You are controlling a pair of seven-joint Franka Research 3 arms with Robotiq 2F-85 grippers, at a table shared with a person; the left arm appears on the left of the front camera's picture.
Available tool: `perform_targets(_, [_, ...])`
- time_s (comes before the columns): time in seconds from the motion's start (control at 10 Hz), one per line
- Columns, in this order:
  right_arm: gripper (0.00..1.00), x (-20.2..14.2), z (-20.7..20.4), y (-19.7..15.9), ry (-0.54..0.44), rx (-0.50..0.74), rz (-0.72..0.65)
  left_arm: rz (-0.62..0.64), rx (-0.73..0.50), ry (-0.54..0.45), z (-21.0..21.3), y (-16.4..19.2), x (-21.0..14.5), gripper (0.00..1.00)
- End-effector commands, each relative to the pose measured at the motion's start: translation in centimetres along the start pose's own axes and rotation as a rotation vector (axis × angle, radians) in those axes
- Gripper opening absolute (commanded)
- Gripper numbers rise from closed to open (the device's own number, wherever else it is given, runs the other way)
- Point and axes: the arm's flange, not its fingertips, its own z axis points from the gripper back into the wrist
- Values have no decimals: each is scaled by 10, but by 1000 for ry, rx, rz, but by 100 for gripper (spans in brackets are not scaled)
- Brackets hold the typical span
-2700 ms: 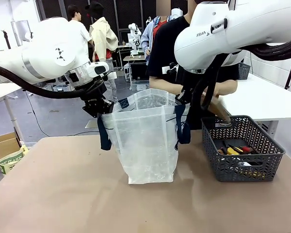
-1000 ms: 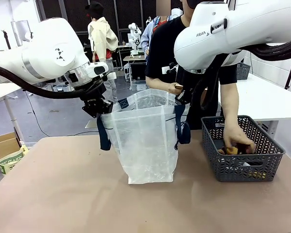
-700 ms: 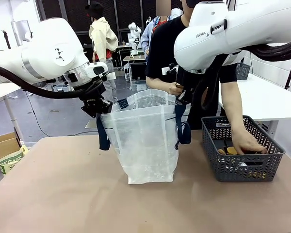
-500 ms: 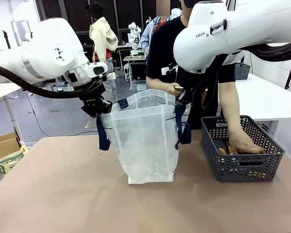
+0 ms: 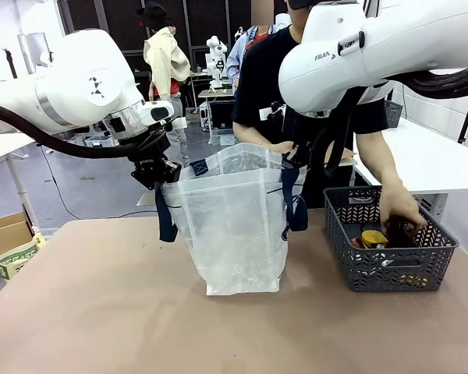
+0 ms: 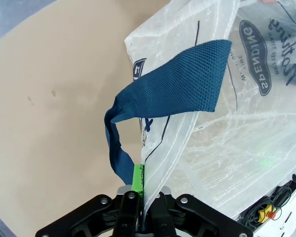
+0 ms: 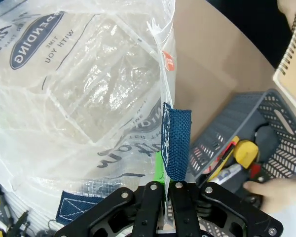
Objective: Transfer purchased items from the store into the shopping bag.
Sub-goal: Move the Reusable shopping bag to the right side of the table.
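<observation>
left tool (image 6: 142, 185) clamped on shopping bag (image 5: 234, 234) rim | right tool (image 7: 165, 190) clamped on its opposite rim | person's hand (image 5: 400, 209) inside store (image 5: 374, 273) among purchased items (image 5: 372, 238)

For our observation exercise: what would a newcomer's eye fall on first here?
The frosted bag stands mid-table, its rim pinched on opposite sides by the left claw and right claw. At the right, a person's hand reaches into the grey basket of small goods.
</observation>
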Motion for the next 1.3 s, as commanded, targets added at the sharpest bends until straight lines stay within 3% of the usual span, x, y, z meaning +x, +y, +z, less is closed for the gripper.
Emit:
perform_targets(0.0, [0, 0, 0, 0, 0, -1, 1, 3, 2, -4, 1, 2, 0, 0])
perform_targets(1.2, [0, 0, 0, 0, 0, -1, 1, 3, 2, -4, 1, 2, 0, 0])
